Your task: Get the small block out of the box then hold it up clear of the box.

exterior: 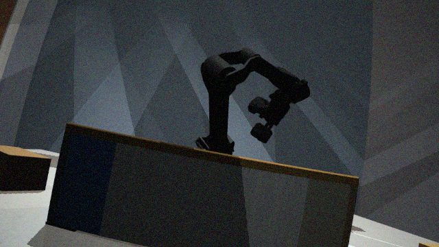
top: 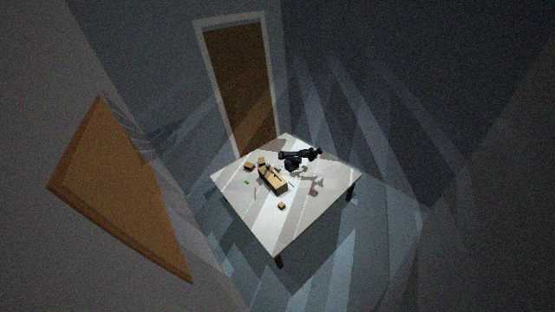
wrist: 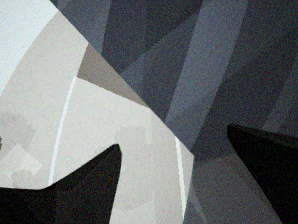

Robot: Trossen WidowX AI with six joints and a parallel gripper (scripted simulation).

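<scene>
Exterior view, nearest thing is the box [exterior: 192,192] — long, tan top rim, clear front, tilted in frame only because the camera is. Can't make out the block through the front here, too dark. A tan cube [exterior: 22,168] sits on the table [exterior: 20,219] just left of the box, apart from it. Behind the box the arm [exterior: 219,103] stands upright and folds over, end effector [exterior: 262,120] hanging in the air above the table, well behind the box and touching nothing. Fingers spread wide, nothing between them — wrist view confirms: two dark fingers at the frame edges with only table edge and floor in the gap. Top view: a small blue speck inside the box [top: 272,177], towards its far end, is probably the block [top: 263,166] — too small to be sure. Also on the table: a green bit [top: 245,182] left of the box, and another tan cube [top: 281,205] near its close end.
</scene>
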